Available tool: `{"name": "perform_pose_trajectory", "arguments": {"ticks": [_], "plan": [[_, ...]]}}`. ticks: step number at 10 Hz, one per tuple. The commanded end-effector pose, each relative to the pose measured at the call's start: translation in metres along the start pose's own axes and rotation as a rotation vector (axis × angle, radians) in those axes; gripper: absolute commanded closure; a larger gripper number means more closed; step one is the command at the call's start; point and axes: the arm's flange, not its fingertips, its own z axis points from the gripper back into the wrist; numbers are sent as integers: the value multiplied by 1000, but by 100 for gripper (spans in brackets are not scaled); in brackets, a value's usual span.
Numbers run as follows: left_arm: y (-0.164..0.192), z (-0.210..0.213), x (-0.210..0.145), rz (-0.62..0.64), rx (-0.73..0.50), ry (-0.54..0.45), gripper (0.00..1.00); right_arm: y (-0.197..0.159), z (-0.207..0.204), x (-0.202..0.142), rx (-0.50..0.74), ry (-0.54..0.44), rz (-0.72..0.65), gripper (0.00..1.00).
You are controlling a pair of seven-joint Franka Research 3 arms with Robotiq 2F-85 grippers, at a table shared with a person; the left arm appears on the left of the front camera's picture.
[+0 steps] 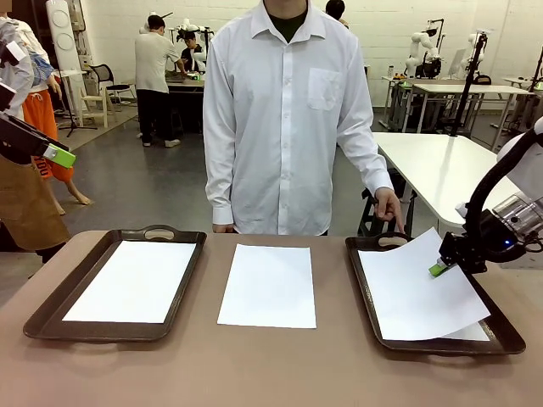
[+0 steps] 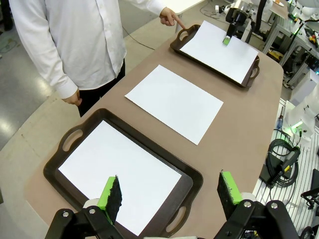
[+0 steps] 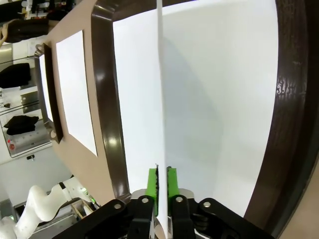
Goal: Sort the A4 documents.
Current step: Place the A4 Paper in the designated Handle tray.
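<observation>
The left sheet (image 1: 131, 280), middle sheet (image 1: 268, 284) and right sheet (image 1: 416, 292) are all plain white, and the left tray (image 1: 51, 318) and right tray (image 1: 361, 292) are a glossy dark brown, nearly black along the rims. The tabletop (image 1: 254, 365) is a flat, dull tan-brown, and the floor (image 1: 144, 186) is grey. The left gripper (image 2: 170, 188) and right gripper (image 1: 437, 270) are black with bright green pads (image 2: 108, 191) on the fingers, the right arm (image 1: 524, 161) is white, and the person's shirt (image 1: 271, 110) is plain white over a dark green collar.
</observation>
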Motion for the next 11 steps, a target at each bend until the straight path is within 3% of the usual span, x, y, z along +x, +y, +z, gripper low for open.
{"name": "perform_pose_trajectory", "arguments": {"ticks": [1,2,3,4,5,6,7,8,9,11], "plan": [[-1,0,1,-2,2,2,0,6,-1,-5,-62,1,-20,67],[-1,0,1,-2,2,2,0,6,-1,-5,-83,8,-25,64],[-1,0,1,-2,2,2,0,6,1,-6,-114,12,-33,50],[-1,0,1,-2,2,2,0,7,4,-7,-140,11,-34,46],[-1,0,1,-2,2,2,0,7,5,-7,-153,12,-35,32],[-1,0,1,-2,2,2,0,8,6,-6,-182,17,-37,29],[-1,0,1,-2,2,2,0,9,8,-6,-220,19,-41,15],[-1,0,1,-2,2,2,0,11,12,-6,-256,7,-41,11],[-1,0,1,-2,2,2,0,14,16,-5,-291,-13,-38,0],[-1,0,1,-2,2,2,0,21,20,-3,-336,-35,-23,0]]}}
